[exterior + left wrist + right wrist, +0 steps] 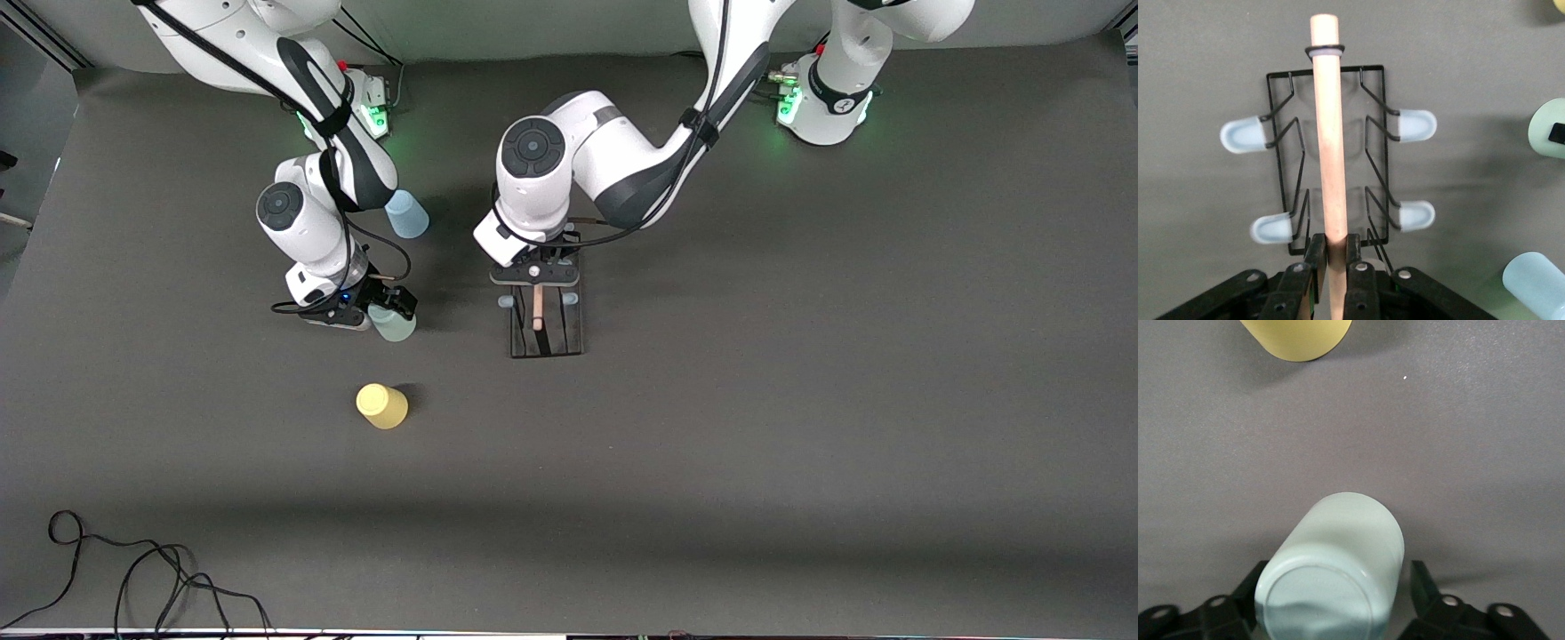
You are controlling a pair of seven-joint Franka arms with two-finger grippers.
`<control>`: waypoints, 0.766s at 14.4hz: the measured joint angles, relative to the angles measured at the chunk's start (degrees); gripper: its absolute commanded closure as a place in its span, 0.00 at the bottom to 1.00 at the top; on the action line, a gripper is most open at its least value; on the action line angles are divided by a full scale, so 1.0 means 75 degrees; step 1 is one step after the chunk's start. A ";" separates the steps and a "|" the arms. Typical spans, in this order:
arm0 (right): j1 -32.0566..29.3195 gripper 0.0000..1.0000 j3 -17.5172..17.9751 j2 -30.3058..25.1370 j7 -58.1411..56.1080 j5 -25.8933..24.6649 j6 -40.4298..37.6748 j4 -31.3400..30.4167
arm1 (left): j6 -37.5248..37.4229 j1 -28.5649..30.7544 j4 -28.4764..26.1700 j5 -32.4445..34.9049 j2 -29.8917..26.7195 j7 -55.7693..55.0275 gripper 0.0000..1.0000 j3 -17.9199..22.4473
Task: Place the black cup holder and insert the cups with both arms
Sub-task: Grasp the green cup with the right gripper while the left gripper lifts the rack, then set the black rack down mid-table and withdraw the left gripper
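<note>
Left wrist view: left fingers pinch the rack's wooden handle (right fingers straddle the green cup).

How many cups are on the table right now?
3: the pale green cup between the right gripper's fingers, the yellow cup nearer the front camera, the light blue cup nearer the bases.

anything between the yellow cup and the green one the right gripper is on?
Nothing: bare table between yellow cup and green cup at the right gripper. Front and right wrist views both show it.
</note>
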 measured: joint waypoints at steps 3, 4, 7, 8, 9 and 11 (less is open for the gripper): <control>0.0000 1.00 -0.0008 -0.0032 0.0001 0.0000 0.0004 0.0010 | 0.0059 0.0008 0.0077 0.0000 -0.0002 0.0000 0.00 0.0005; 0.0000 1.00 -0.0008 -0.0032 0.0001 0.0000 0.0004 0.0016 | 0.0058 0.0029 0.0122 0.0000 -0.0012 0.0000 0.00 0.0011; 0.0001 1.00 -0.0004 -0.0158 0.0001 0.0000 -0.0057 0.0094 | -0.0099 0.0174 0.0452 0.0003 -0.0243 -0.0001 0.00 0.0073; 0.0001 1.00 -0.0004 -0.0298 0.0001 0.0000 -0.0242 0.0143 | -0.0402 0.0234 0.0523 0.0018 -0.0455 -0.0001 0.00 0.0137; 0.0002 1.00 -0.0003 -0.0489 0.0001 0.0000 -0.0559 0.0212 | -0.0765 0.0273 0.0575 0.0043 -0.0701 0.0001 0.00 0.0261; 0.0004 1.00 -0.0001 -0.1009 0.0051 0.0003 -0.1436 0.0398 | -0.1554 0.0455 0.0601 0.0088 -0.1300 0.0195 0.00 0.0556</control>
